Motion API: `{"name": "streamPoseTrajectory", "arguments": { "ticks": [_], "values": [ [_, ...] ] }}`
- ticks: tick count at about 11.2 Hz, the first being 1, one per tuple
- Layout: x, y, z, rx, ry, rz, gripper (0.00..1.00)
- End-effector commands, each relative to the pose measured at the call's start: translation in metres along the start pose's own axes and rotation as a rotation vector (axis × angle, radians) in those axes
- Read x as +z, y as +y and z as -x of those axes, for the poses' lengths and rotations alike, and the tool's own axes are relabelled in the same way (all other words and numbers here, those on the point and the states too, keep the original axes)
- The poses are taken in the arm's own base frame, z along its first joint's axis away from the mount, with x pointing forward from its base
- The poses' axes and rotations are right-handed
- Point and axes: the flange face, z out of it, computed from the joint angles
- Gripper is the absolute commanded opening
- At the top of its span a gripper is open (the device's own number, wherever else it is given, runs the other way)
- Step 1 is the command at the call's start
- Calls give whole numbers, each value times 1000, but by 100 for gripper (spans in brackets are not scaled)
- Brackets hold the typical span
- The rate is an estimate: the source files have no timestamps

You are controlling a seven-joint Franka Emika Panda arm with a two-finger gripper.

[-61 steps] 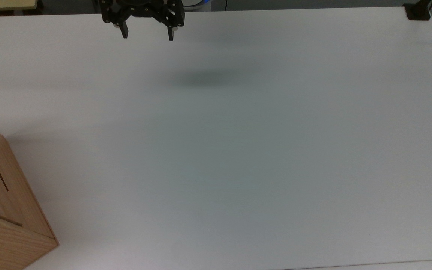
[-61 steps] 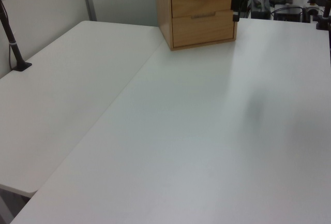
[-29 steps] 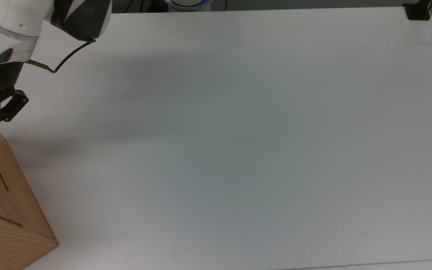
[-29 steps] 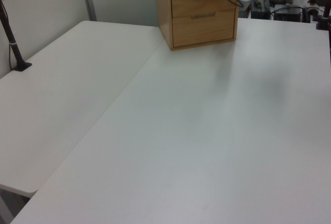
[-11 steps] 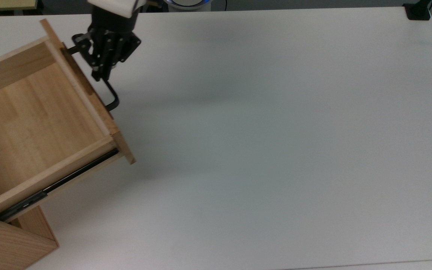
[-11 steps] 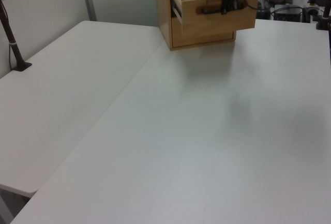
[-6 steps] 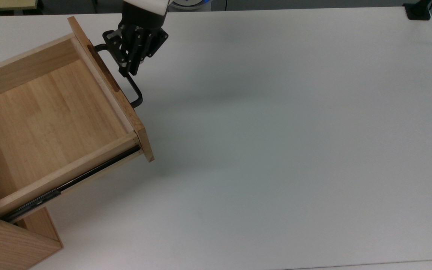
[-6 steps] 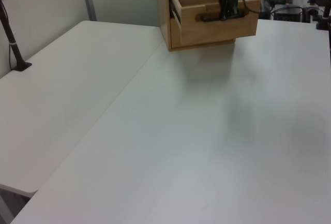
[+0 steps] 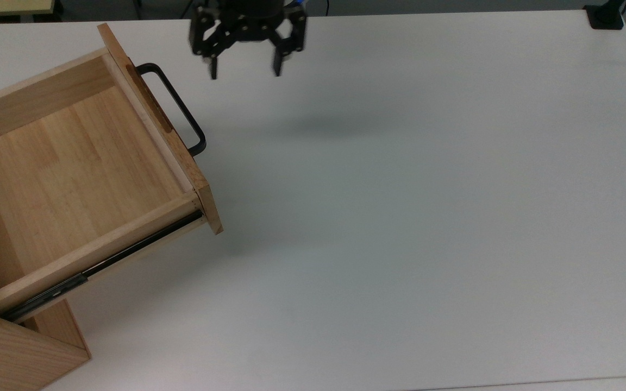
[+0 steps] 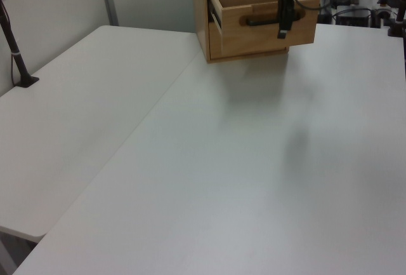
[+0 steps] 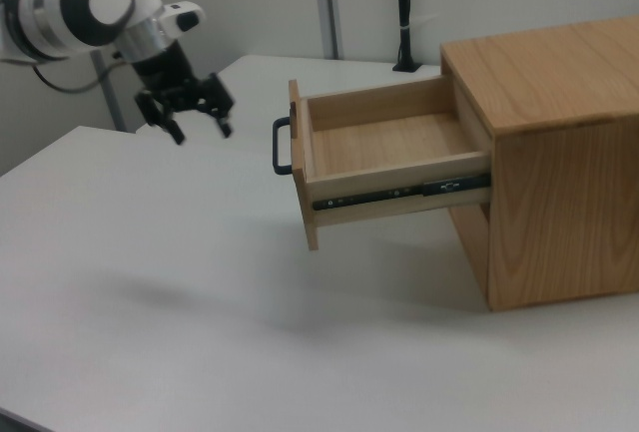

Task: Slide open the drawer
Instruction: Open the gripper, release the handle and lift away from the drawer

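1. The drawer stands pulled far out of the cabinet over the surface at the top view's left edge; its front panel and black handle jut furthest into the open room.
2. The gripper hangs with jaws spread above the surface near the far edge, apart from the handle with a clear gap between.
3. The drawer's inside is bare, open from above.
4. From the drawer front to the top view's right edge the surface lies free; a black clamp sits at the far right corner.
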Motion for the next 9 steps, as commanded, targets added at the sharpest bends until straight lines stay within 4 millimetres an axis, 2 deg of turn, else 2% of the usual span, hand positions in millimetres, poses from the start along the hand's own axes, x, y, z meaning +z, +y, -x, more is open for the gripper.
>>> {"name": "streamPoseTrajectory", "arguments": {
  "ticks": [1, 2, 3, 4, 5, 6, 9],
  "values": [
    [-4, -11, 5, 482, -104, -135, 100],
    [-7, -20, 9, 486, -178, -143, 100],
    [-5, -20, 16, 488, -229, -147, 100],
    [-2, -7, 18, 512, -236, -147, 100],
    [-5, -5, 19, 521, -233, -147, 100],
    [-8, 6, 19, 528, -223, -148, 100],
    [-10, 13, 21, 522, -230, -140, 100]
  ]
}}
